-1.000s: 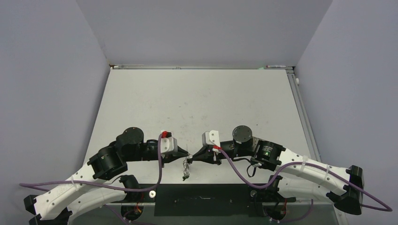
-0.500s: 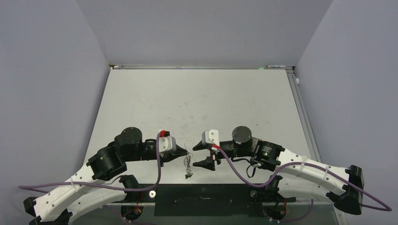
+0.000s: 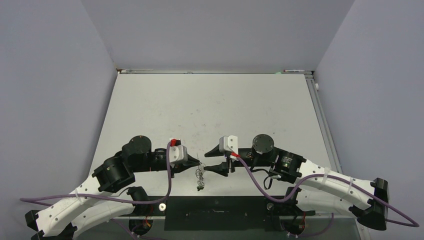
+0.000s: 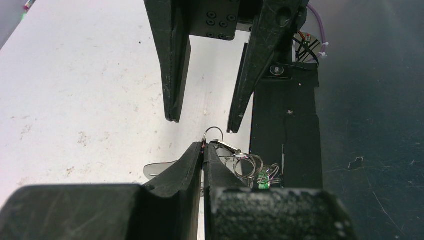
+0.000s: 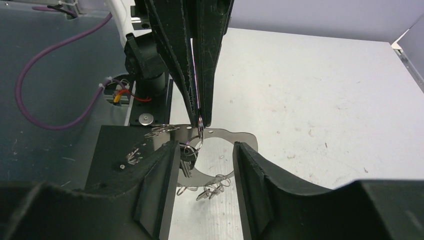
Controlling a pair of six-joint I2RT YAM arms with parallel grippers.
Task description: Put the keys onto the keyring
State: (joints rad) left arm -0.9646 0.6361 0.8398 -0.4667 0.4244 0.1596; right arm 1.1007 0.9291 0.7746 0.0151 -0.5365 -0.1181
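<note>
I read the left jaws pinched shut on the small silver keyring (image 4: 214, 134) with its pale curved strap, near the white table's (image 3: 210, 110) front edge. The right jaws stand parted, the ring just off their tips.

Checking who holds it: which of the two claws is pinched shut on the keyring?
The left claw: its fingers are pressed together on a loop of the keyring, while the right claw stands open, fingers apart.

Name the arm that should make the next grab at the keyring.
Right, likely: its end effector is open and aimed at the keyring, while the left end effector is shut, pinching that keyring and holding it up.
</note>
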